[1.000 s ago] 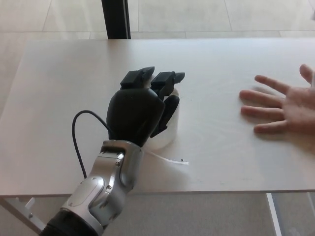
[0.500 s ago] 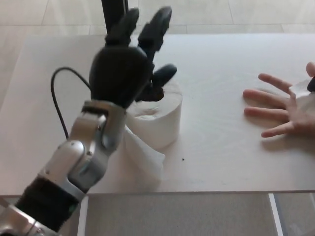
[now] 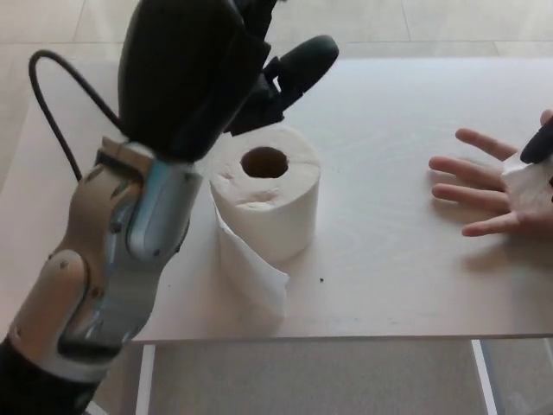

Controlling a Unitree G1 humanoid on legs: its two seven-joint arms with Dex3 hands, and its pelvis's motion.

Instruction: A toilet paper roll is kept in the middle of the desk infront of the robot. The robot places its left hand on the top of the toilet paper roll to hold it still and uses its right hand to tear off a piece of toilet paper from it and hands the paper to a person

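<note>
The white toilet paper roll (image 3: 264, 201) stands upright in the middle of the desk (image 3: 389, 259), its core hole facing up. A loose sheet (image 3: 256, 278) hangs down its front to the desk edge. My left hand (image 3: 186, 73) is raised above and to the left of the roll, open, touching nothing. A person's hand (image 3: 479, 194) lies palm up on the desk at the right, with a torn piece of paper (image 3: 530, 185) on it. Only a black tip of my right hand (image 3: 539, 138) shows at the right edge, against that paper.
My left forearm (image 3: 112, 259) with its black cable (image 3: 60, 104) fills the left side of the view. Tiled floor (image 3: 432, 22) lies beyond the far desk edge. A small dark speck (image 3: 321, 279) sits on the desk near the roll.
My left hand has lifted off the top of the roll and risen toward the camera, uncovering the roll. A torn piece of paper and the tip of my right hand have come onto the person's palm.
</note>
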